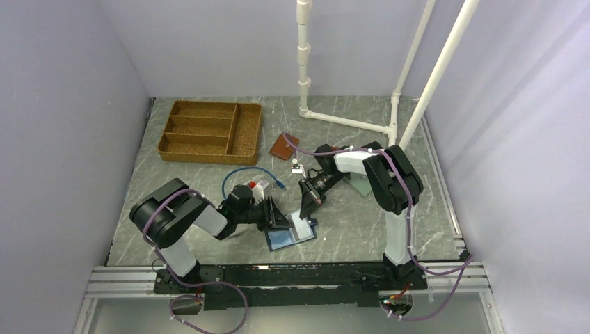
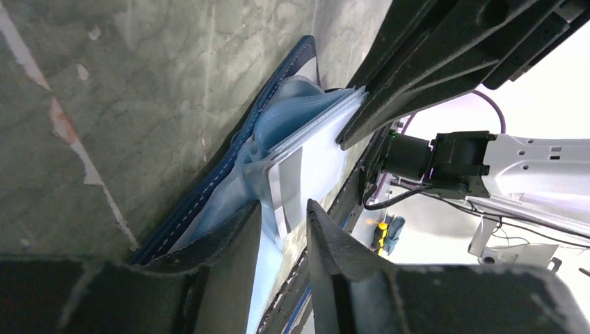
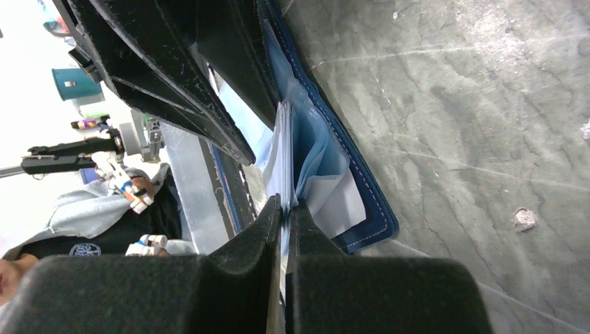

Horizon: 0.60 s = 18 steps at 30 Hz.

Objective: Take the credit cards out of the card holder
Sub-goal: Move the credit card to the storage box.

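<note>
The navy card holder (image 1: pixel 286 239) lies open on the table near the front, its glossy light blue inside up. My right gripper (image 1: pixel 305 207) is shut on a thin stack of clear plastic card sleeves that stands up from the holder. In the right wrist view its jaws (image 3: pixel 284 207) pinch the stack's edge, and the holder's navy rim (image 3: pixel 365 202) lies beside them. My left gripper (image 1: pixel 278 217) is open. In the left wrist view (image 2: pixel 284 217) one finger (image 2: pixel 233 240) rests on the blue inside of the holder (image 2: pixel 226 163). The sleeves (image 2: pixel 316 125) fan toward the right fingers (image 2: pixel 389 83).
A wicker divided tray (image 1: pixel 209 129) stands at the back left. A tan-brown wallet (image 1: pixel 283 146) lies behind the grippers, with a blue cable (image 1: pixel 247 172) to its left. A white pipe frame (image 1: pixel 348 122) rises at the back. A pale flat item (image 1: pixel 360 185) lies under the right arm.
</note>
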### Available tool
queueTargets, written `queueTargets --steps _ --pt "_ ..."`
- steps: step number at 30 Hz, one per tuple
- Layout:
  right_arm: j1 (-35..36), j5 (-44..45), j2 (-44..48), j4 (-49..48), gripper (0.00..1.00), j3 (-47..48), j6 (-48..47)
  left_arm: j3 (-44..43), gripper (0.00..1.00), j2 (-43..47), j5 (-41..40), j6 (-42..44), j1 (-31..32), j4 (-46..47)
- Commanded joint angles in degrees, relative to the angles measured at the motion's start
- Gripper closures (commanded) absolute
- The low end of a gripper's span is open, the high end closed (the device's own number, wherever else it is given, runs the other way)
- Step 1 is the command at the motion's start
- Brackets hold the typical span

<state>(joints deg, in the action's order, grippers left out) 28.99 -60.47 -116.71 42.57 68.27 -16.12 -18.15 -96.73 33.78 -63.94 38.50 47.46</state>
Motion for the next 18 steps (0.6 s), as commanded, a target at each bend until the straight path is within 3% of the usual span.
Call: queueTargets --steps 1,13,18 --pt "1.04 3.03 -0.79 -2.94 0.99 -0.55 0.02 -0.57 0.66 -2.48 -4.03 -0.47 0.26 -0.86" --pt "3.37 6.16 -2.33 -5.29 1.00 -1.18 3.28 0.95 0.73 -6.52 -2.90 -4.68 0.21 11.13" --pt "4.82 6.95 -2.83 -5.40 1.00 -0.88 3.65 1.41 0.87 -8.65 -3.22 -6.08 0.21 14.08"
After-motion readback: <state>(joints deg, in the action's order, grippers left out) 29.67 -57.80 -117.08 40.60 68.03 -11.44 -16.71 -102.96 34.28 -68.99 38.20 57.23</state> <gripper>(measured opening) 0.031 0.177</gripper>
